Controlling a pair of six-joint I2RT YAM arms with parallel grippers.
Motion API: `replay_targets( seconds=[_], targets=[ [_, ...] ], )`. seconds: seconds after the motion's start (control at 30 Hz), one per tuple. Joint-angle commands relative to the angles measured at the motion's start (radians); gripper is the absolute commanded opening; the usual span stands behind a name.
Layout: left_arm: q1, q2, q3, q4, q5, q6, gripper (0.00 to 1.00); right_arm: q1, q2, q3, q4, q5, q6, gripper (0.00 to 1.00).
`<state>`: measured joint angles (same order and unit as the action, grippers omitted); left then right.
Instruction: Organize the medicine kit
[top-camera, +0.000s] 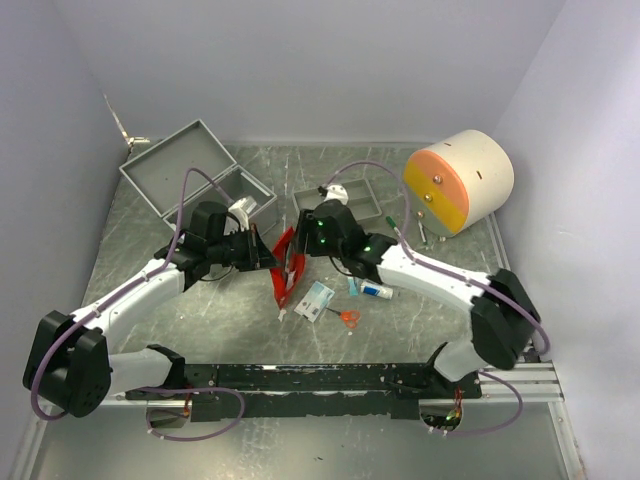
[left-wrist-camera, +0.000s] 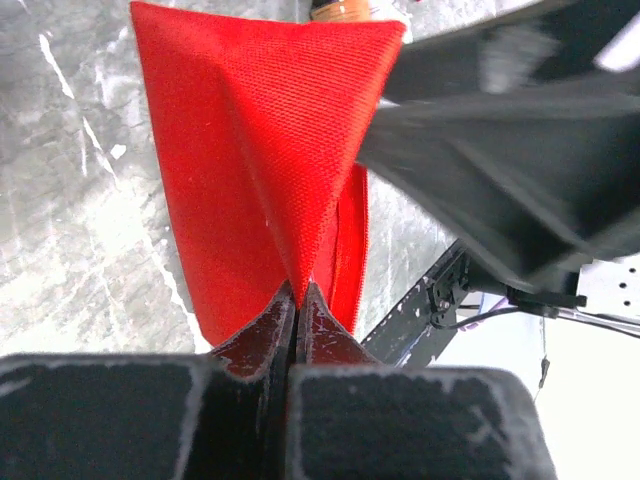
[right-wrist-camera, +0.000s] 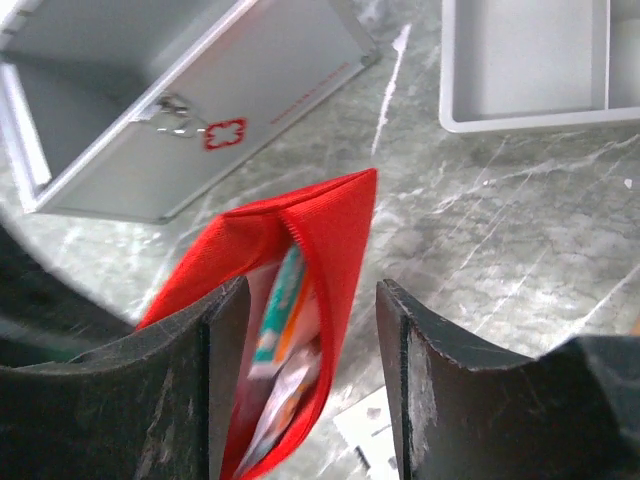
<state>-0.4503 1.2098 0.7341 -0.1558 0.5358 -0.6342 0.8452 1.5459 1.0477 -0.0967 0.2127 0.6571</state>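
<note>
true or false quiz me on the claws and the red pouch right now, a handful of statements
1. The left claw is shut on the red pouch. True.
2. The right claw is clamped shut. False: its fingers stand apart, with the pouch's open edge between them.
3. The pouch is empty. False: packets show inside it.
4. The grey medicine case lies open. True.
5. The white tube lies in the grey tray. False: it lies on the table, outside the tray.
</note>
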Motion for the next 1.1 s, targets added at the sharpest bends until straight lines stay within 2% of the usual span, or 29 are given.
replay_targets(
  seconds=[0.0, 0.13, 0.27, 0.5, 0.6, 0.83, 0.97, 1.07],
  targets=[
    [0.005, 0.008, 0.022, 0.006, -0.039, 0.016, 0.07, -0.003, -0.166, -0.039, -0.083, -0.027, 0.049, 0.54],
    [0.005, 0.023, 0.028, -0.003, -0.061, 0.025, 0.07, -0.006, -0.257, -0.122, -0.194, 0.049, 0.141, 0.54],
    [0.005, 0.005, 0.045, -0.069, -0.140, 0.043, 0.07, -0.013, -0.251, -0.158, -0.331, 0.140, 0.289, 0.53],
    [0.006, -0.063, 0.031, -0.134, -0.205, 0.040, 0.07, -0.010, -0.079, -0.154, -0.287, -0.020, 0.312, 0.51],
    [0.005, -0.089, 0.019, -0.157, -0.215, 0.045, 0.07, 0.012, 0.021, -0.117, -0.270, -0.063, 0.297, 0.50],
    [0.008, -0.123, 0.033, -0.213, -0.219, 0.079, 0.07, 0.032, 0.218, 0.005, -0.347, -0.056, 0.253, 0.41],
    [0.010, -0.133, 0.040, -0.228, -0.241, 0.082, 0.07, 0.004, 0.280, 0.034, -0.352, -0.051, 0.138, 0.37],
    [0.013, -0.143, 0.033, -0.222, -0.258, 0.072, 0.07, -0.032, 0.320, 0.047, -0.319, -0.093, -0.045, 0.32]
  ],
)
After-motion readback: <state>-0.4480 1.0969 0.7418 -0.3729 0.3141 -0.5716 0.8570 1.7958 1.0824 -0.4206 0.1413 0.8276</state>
